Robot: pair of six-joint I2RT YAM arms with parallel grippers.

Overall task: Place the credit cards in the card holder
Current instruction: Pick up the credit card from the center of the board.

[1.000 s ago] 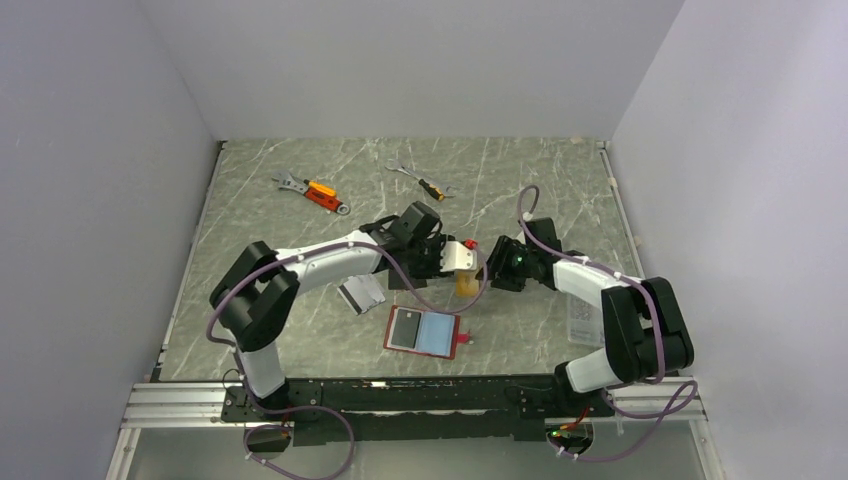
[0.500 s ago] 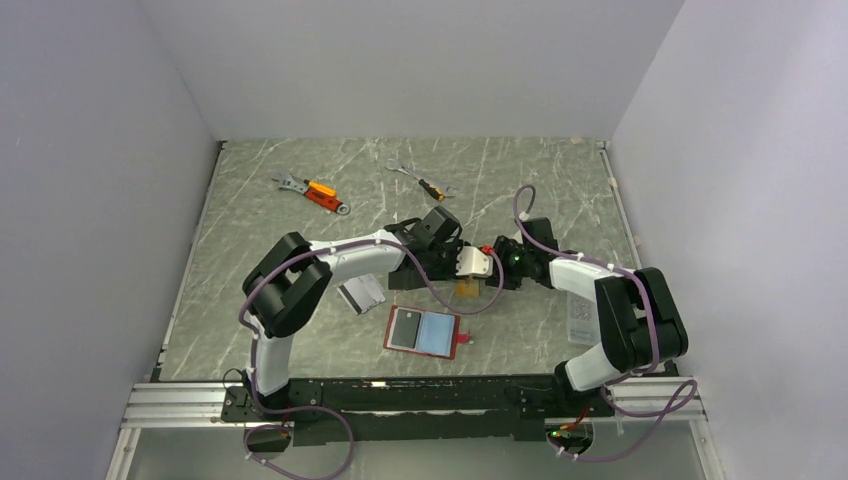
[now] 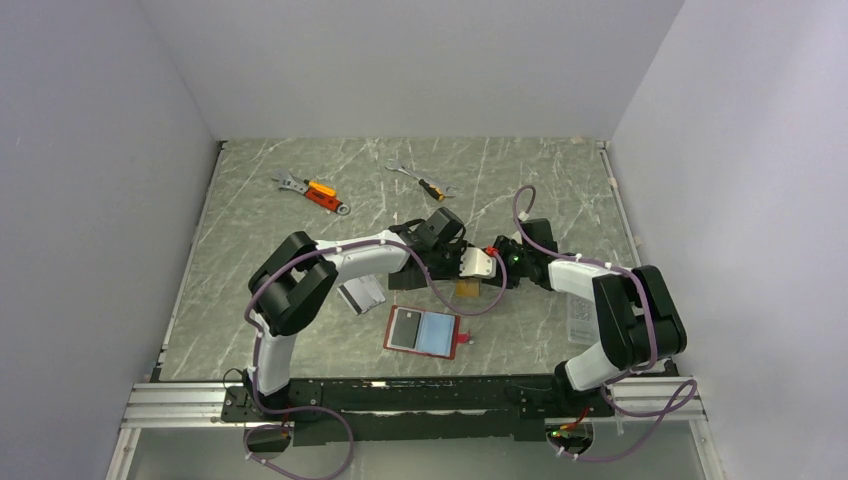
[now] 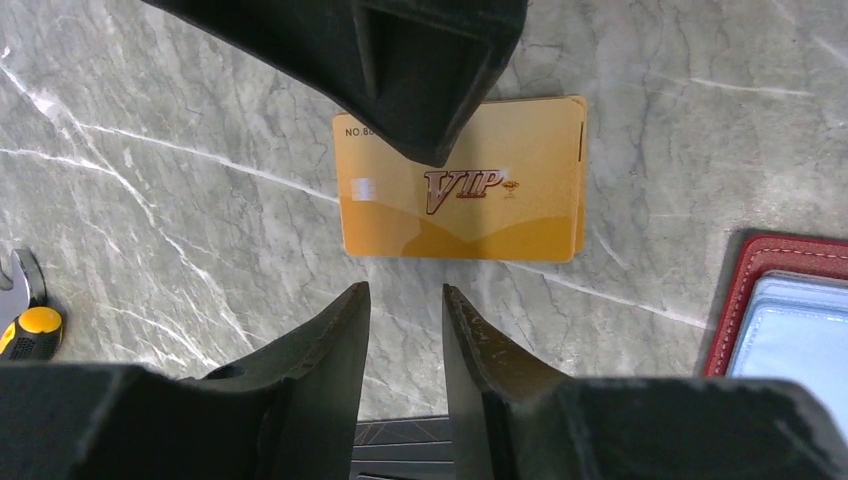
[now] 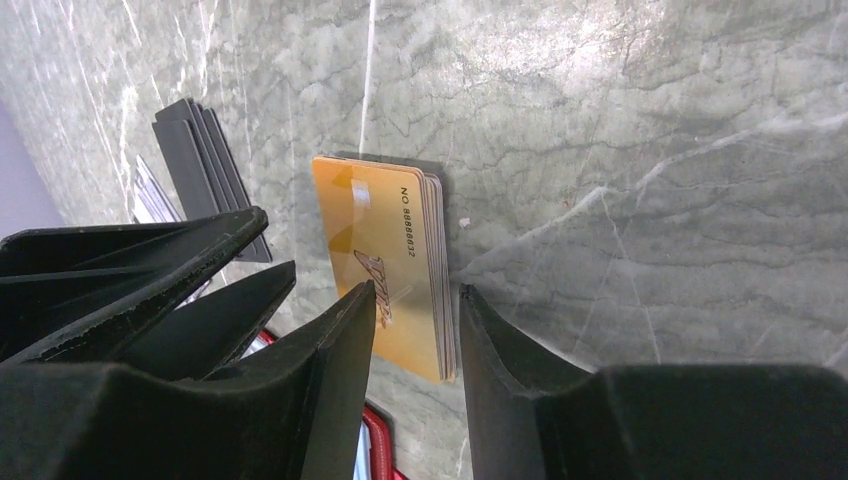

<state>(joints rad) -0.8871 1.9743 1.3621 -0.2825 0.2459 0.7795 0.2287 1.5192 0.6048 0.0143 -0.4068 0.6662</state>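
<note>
Just beyond the open red wallet (image 3: 437, 335), a small stack of gold cards (image 4: 470, 215) lies flat on the table (image 3: 560, 190). Over it, the left gripper (image 4: 405, 292) hangs short of one long edge, fingers a narrow slit apart with nothing between them. Opposite, the right gripper (image 5: 417, 290) straddles the other long edge, fingers slightly apart, one fingertip over the card face; whether they touch it is unclear.

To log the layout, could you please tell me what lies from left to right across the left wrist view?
The yellow-handled wrench at the left edge → gold card → red card holder at the right edge.
</note>
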